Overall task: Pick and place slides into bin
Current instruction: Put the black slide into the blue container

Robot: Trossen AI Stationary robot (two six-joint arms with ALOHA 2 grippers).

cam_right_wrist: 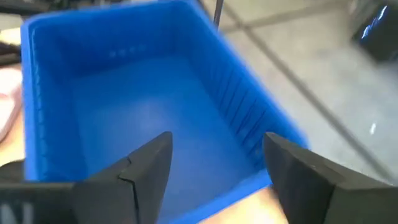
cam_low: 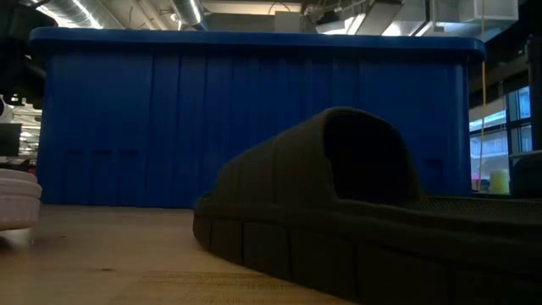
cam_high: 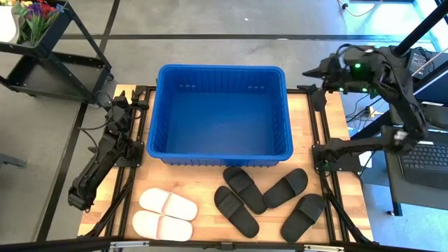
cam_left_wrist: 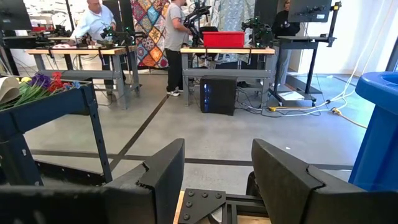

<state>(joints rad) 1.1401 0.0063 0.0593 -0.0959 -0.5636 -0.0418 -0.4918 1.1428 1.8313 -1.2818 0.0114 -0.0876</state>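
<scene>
Slides: four matte black (cam_high: 266, 199) and two pale (cam_high: 165, 214), moulded with wide straps, flat on the wooden counter (cam_high: 210, 182); black ones lie diagonally, pale ones crosswise.
Bin (cam_high: 220, 154): glossy blue ribbed tub, between both tools.
Right tool (cam_high: 310, 72): spread, empty, beside the bin's far corner, slides well apart.
Left tool (cam_high: 134, 98): spread, empty, beside the bin.

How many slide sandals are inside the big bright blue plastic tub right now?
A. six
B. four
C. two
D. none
D: the big bright blue plastic tub shows only its bare floor, while four matte black slide sandals and two pale pinkish-white slide sandals all lie on the wooden table in front of it.
</scene>
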